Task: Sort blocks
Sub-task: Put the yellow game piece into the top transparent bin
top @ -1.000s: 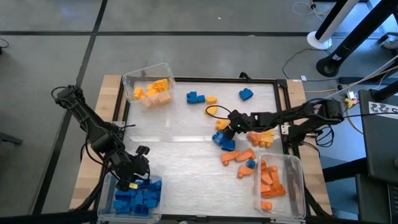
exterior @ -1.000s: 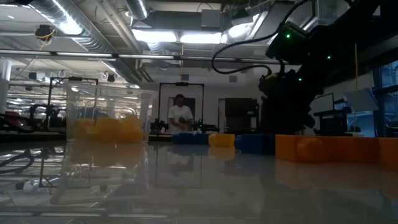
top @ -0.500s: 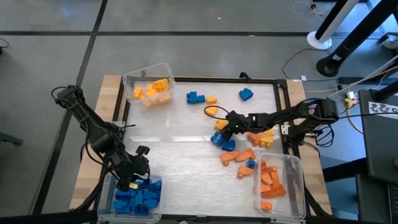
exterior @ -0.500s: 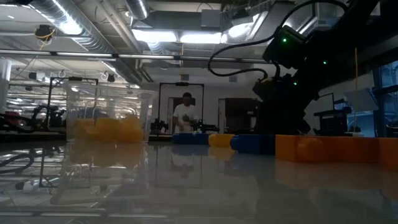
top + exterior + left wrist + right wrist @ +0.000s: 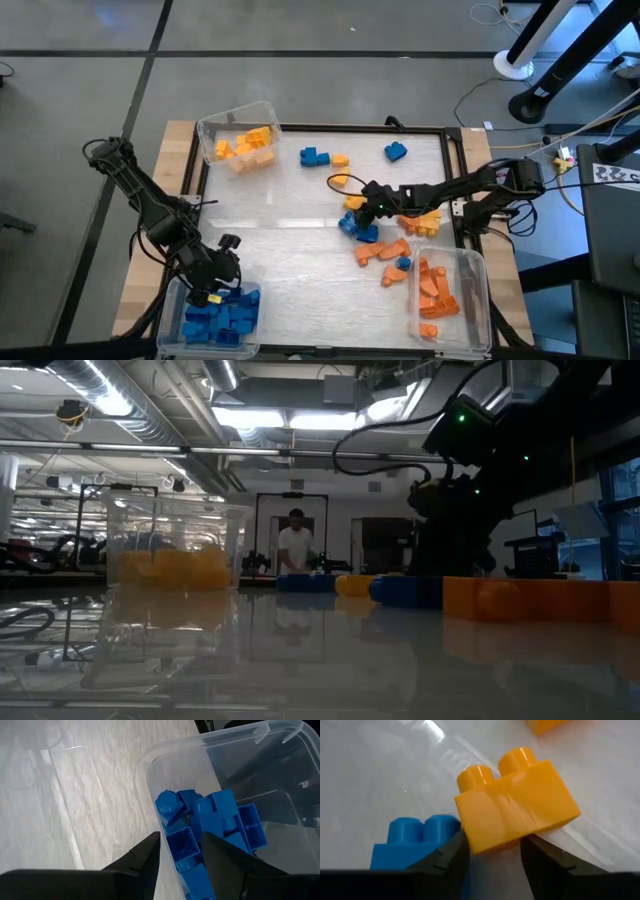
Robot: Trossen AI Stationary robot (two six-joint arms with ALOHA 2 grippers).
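The blocks lay scattered over the white table (image 5: 300, 230), most of them in a loose cluster on my right side: blue ones (image 5: 358, 226) just below my right gripper (image 5: 368, 205), orange ones (image 5: 385, 251) a little farther toward the near edge, and yellow ones (image 5: 428, 218) beside my forearm. Between my right fingers (image 5: 447, 857) sat a yellow two-stud block (image 5: 515, 800), its lower end in the gap and my fingers parted around it; whether they pressed on it I could not tell. A blue block (image 5: 417, 842) lay just beside it, touching or nearly so. My left gripper (image 5: 180, 852) hung over the clear bin of blue blocks (image 5: 220, 315) at the near left corner, fingers apart and holding nothing, a blue block (image 5: 182, 840) showing in the gap below them. Yellow blocks sat in the far left bin (image 5: 240, 135), orange ones in the near right bin (image 5: 450, 295). Three more blocks, two blue and one yellow, lay apart along the far edge.
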